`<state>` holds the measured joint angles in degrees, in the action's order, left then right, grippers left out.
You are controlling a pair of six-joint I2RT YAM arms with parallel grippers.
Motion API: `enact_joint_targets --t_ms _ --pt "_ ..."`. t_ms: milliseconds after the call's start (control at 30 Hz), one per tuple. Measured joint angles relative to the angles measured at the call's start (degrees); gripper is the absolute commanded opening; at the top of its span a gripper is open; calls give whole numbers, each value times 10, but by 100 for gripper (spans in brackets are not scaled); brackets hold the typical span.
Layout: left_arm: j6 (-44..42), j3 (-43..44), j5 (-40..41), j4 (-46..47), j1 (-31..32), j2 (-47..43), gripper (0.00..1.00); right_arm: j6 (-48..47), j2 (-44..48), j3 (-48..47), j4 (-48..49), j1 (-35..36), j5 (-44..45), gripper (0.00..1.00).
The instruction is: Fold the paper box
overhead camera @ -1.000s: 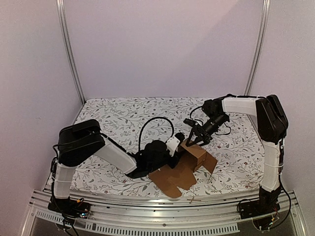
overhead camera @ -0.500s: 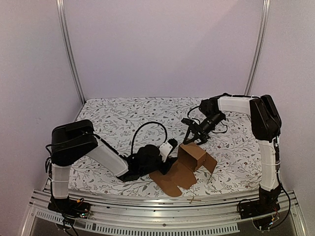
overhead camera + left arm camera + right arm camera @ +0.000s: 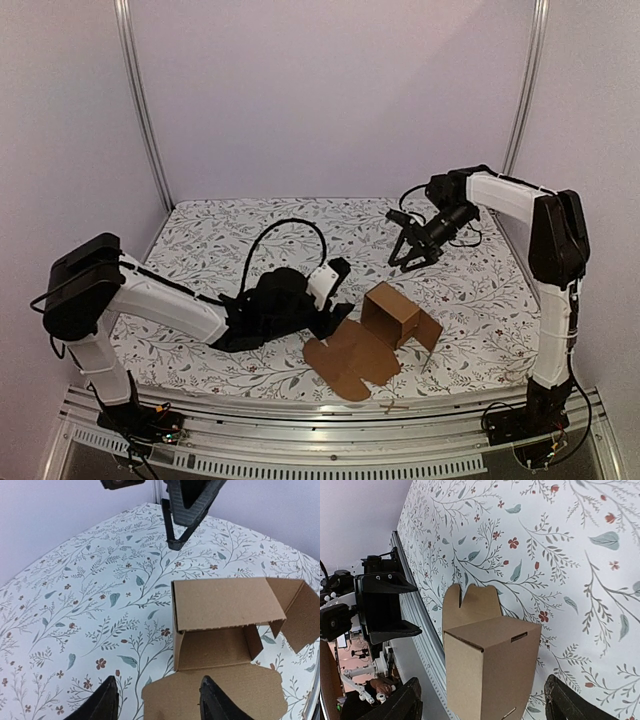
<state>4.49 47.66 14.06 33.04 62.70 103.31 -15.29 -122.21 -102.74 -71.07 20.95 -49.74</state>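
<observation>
The paper box is brown cardboard, partly folded. Its boxy part stands on the floral cloth, and a flat flap is spread toward the front edge. In the left wrist view the paper box shows an open side and a loose flap at right. My left gripper is open just left of the box, its fingers well above the cloth and the flap's edge, holding nothing. My right gripper hangs open behind the box, apart from it. From the right wrist the paper box stands between the spread fingers without touching them.
The floral cloth covers the table. A metal rail runs along the front edge, with a small scrap lying by it. Two upright posts stand at the back corners. The left arm's cable arches over the cloth.
Both grippers have drawn away from the box: the left one back to the left, the right one up and toward the back. The right jaws opened wider. The box stays put.
</observation>
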Motion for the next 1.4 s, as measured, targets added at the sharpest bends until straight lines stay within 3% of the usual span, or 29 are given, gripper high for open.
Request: enact_joint_targets --t_ms 67,133,300,433,600,800,967,1100,1400 --pt "3 22 15 -60 0 -34 83 -9 33 0 -9 -29 3 81" --pt "6 60 32 -118 -1 -57 88 -25 74 20 -7 -53 16 81" --pt "19 208 40 -249 -9 -46 81 -75 236 181 38 -73 109 84" --pt "27 391 34 -348 -18 42 79 -125 384 315 69 -64 182 84" --pt "26 465 -21 -397 -21 123 79 -198 502 440 103 -62 237 84" --pt "21 457 -78 -425 -21 168 78 -258 515 527 144 -15 290 83" --pt "27 430 -97 -428 -21 165 74 -265 458 524 183 84 331 79" --pt "46 372 -99 -412 -21 142 70 -241 392 481 197 121 355 74" --pt "108 202 -97 -386 -24 12 66 -183 273 339 245 122 400 74"
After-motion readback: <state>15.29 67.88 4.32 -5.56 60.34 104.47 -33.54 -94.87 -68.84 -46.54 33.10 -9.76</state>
